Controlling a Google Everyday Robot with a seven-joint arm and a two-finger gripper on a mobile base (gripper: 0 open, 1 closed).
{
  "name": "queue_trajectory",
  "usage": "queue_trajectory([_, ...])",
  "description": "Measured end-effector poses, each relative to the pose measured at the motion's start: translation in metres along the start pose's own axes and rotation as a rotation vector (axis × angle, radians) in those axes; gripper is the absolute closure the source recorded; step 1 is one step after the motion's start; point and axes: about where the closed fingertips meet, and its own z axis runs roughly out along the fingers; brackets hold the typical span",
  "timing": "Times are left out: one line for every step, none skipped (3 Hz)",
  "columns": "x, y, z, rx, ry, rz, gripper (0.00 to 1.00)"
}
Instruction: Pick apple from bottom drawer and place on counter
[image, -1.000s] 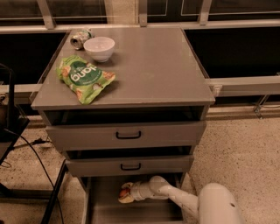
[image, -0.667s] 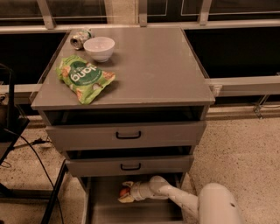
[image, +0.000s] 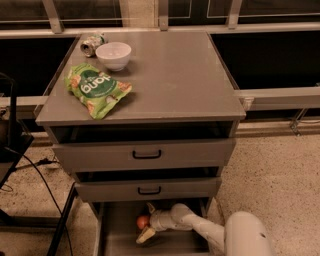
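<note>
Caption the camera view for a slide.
Tool at the apple in the open bottom drawer; bowl, snack bag and can on the counter.

speckled beige floor (image: 280, 165) | dark windows (image: 95, 10) behind | grey rail (image: 280, 95) right | dim warm light

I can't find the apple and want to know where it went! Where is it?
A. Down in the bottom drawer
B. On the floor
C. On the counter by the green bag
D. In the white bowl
A: the apple sits low in the open bottom drawer, with the claw right at it, and it is not up on the counter.
</note>
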Motion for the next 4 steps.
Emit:
queue_trajectory([0.0,0.0,0.0,0.0,0.0,0.0,0.25])
queue_trajectory([0.0,0.0,0.0,0.0,0.0,0.0,0.48])
queue_trajectory([0.0,0.0001,0.0001,0.0,0.0,0.0,0.72])
queue_trajectory([0.0,0.0001,0.0001,0.0,0.0,0.0,1.0])
